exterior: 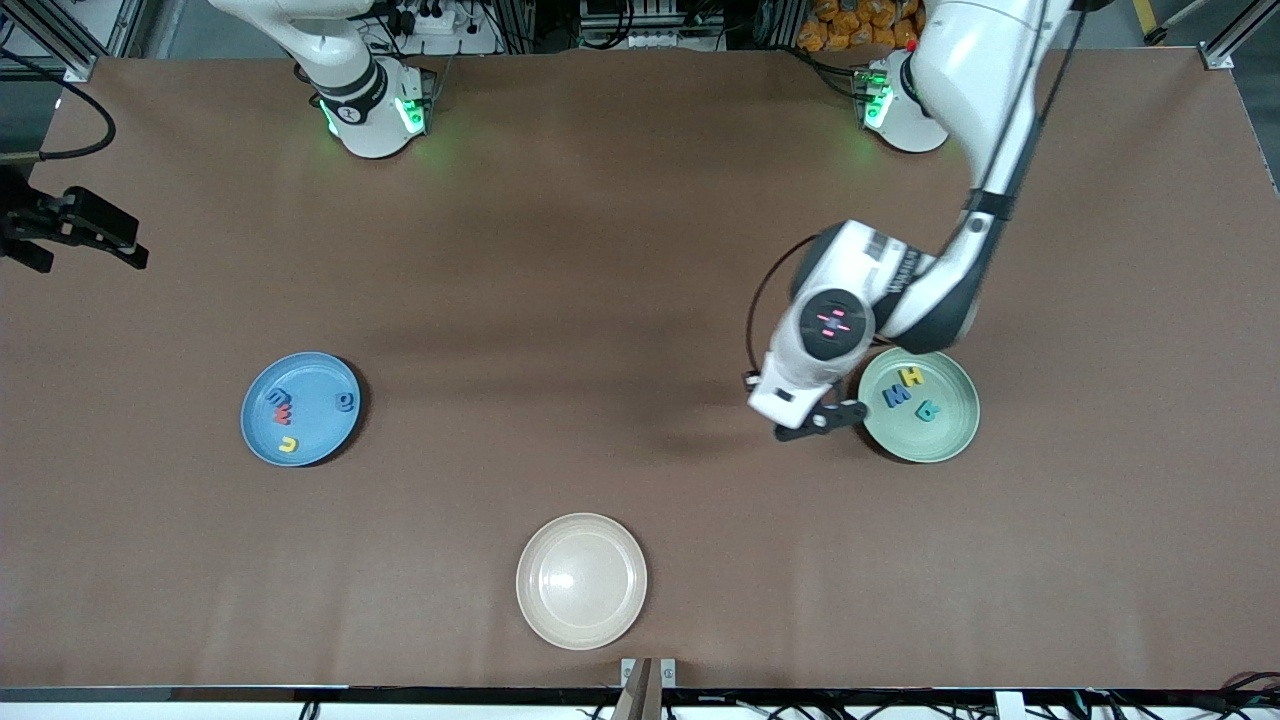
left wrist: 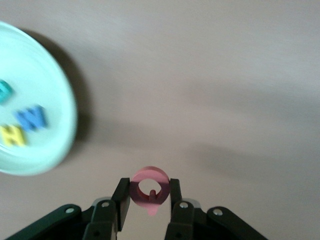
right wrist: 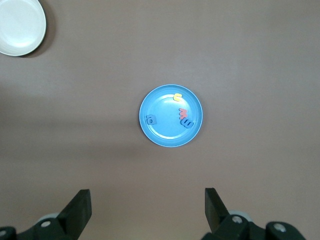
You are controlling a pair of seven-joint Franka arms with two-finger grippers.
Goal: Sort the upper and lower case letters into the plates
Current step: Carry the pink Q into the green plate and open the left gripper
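Note:
My left gripper [left wrist: 150, 192] is shut on a pink ring-shaped letter with a small tail [left wrist: 149, 174], pinched upright between its two fingers. It hangs [exterior: 822, 424] over bare table just beside the mint green plate [exterior: 945, 445], at the plate's edge toward the right arm's end. That plate [left wrist: 55, 150] holds a yellow H [exterior: 910, 377], a blue letter [exterior: 895, 397] and a teal letter [exterior: 928, 410]. The sky blue plate [exterior: 310, 385] holds several small letters in red, blue and yellow. My right gripper [right wrist: 147, 210] is open and empty, high above the table, looking down on the blue plate [right wrist: 165, 132].
A cream-white plate [exterior: 581, 580] with nothing in it lies near the table's front edge, between the two coloured plates. Brown table top [exterior: 600, 330] stretches between the plates. My black right gripper juts in at the table's edge at the right arm's end.

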